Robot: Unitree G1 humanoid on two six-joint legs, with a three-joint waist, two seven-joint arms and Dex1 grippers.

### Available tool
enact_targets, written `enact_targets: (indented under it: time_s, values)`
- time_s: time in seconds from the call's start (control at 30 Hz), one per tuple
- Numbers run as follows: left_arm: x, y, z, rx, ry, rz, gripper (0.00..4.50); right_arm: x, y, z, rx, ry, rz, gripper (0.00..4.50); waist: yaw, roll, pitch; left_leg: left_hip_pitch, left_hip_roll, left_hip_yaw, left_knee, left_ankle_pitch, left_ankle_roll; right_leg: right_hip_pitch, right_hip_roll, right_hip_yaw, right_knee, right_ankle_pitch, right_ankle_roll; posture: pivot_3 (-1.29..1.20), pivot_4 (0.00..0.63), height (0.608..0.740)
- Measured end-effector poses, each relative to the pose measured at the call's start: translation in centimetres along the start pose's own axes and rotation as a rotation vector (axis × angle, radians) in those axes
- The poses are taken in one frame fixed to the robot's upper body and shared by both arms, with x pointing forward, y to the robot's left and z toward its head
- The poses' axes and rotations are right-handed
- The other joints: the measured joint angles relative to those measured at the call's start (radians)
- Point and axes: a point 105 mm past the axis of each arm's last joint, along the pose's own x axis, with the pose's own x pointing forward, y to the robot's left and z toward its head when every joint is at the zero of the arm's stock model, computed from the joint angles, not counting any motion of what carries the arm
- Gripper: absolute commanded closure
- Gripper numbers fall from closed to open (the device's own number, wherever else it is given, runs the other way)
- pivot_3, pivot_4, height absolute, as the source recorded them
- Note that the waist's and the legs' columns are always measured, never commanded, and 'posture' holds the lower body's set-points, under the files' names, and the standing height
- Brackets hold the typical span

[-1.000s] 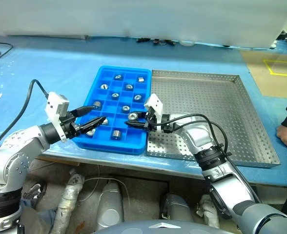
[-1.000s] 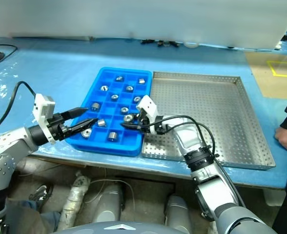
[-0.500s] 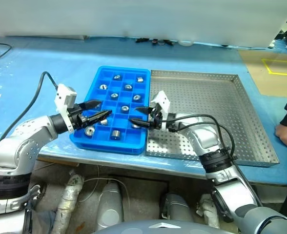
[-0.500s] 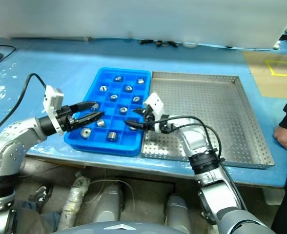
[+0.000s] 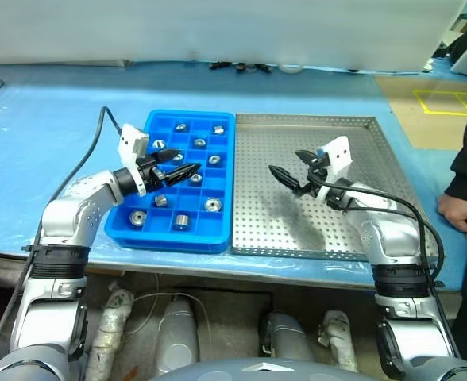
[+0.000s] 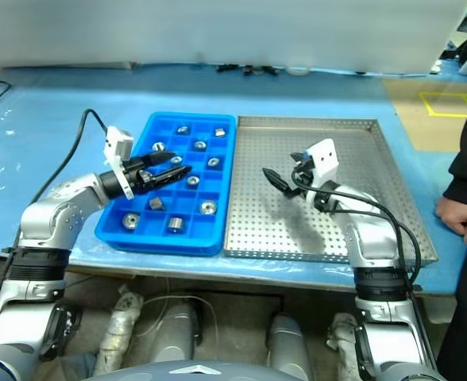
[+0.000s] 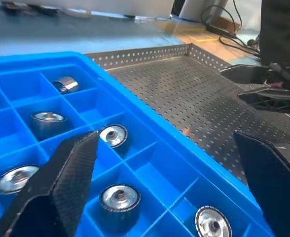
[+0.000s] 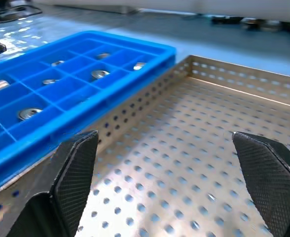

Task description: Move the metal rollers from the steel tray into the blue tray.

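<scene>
The blue tray (image 5: 170,240) lies left of the steel tray (image 5: 329,214), edge to edge. Several metal rollers (image 5: 212,205) sit in the blue tray's compartments, and the left wrist view shows some of them close up (image 7: 119,197). My left gripper (image 5: 187,163) hovers open over the blue tray's middle, with nothing between its fingers (image 7: 61,197). My right gripper (image 5: 285,162) is open and empty above the steel tray's perforated floor (image 8: 184,163), pointing toward the blue tray (image 8: 86,113).
A person's hand (image 5: 460,214) and dark sleeve rest at the table's right edge, beside the steel tray. Small dark items (image 5: 245,67) lie at the back of the blue-covered table. A black cable (image 5: 90,151) runs from my left wrist.
My right gripper let go of a roller at the blue tray's right side, swung right over the steel tray and opened wide. My left gripper moved further over the blue tray and opened wider. The camera shifted.
</scene>
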Motion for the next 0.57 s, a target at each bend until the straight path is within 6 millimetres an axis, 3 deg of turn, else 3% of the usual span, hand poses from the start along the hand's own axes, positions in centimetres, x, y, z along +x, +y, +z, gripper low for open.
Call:
enact_targets:
  time_s: [0.2,0.43,0.57]
  values:
    - [0.4,-0.1,0.3,0.030,-0.011,-0.038,0.00,-1.8,-0.4,-0.6,0.002,0.008,-0.052,0.01,-0.006,0.000,0.000,0.001,0.000,0.001,0.000,-0.001,0.002,0.000,0.000,0.000,0.000,0.000,0.000,-0.09,0.150,0.740]
    - [0.3,-0.5,-1.8,0.034,0.053,-0.052,0.00,-1.6,-0.5,-0.8,-0.009,0.016,-0.112,0.01,-0.005,0.000,0.000,0.002,0.000,0.001,0.000,-0.003,0.004,0.000,0.000,0.000,0.000,0.000,0.000,-0.07,0.150,0.740]
    - [0.3,-0.6,-1.8,0.056,0.045,-0.039,0.00,-1.5,-0.2,-1.1,-0.024,0.027,-0.109,0.01,-0.003,0.000,0.000,0.002,0.000,0.001,0.000,-0.003,0.005,0.001,0.000,0.000,0.000,0.000,0.000,-0.05,0.150,0.740]
